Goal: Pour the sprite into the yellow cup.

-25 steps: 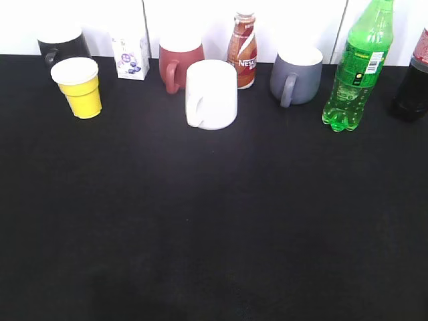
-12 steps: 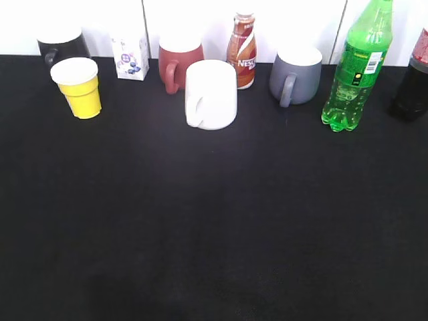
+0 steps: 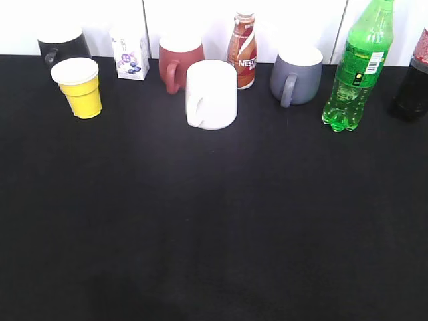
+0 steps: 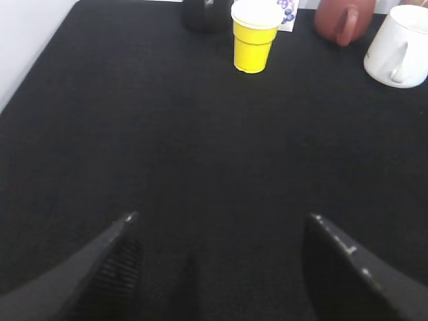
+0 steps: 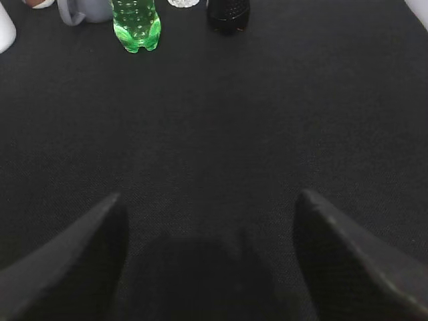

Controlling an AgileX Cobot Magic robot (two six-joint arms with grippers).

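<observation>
The sprite (image 3: 354, 67) is a tall bright-green bottle standing upright at the back right of the black table; its lobed base shows in the right wrist view (image 5: 136, 23). The yellow cup (image 3: 80, 87) stands upright at the back left and also shows in the left wrist view (image 4: 255, 35). My left gripper (image 4: 221, 217) is open and empty, high over the near table, far short of the cup. My right gripper (image 5: 208, 195) is open and empty, far short of the bottle. Neither gripper shows in the exterior view.
Along the back stand a black mug (image 3: 61, 45), a small carton (image 3: 130, 57), a red mug (image 3: 179, 61), a white mug (image 3: 211, 93), a brown drink bottle (image 3: 242, 50), a grey mug (image 3: 295, 77) and a dark cola bottle (image 3: 412, 80).
</observation>
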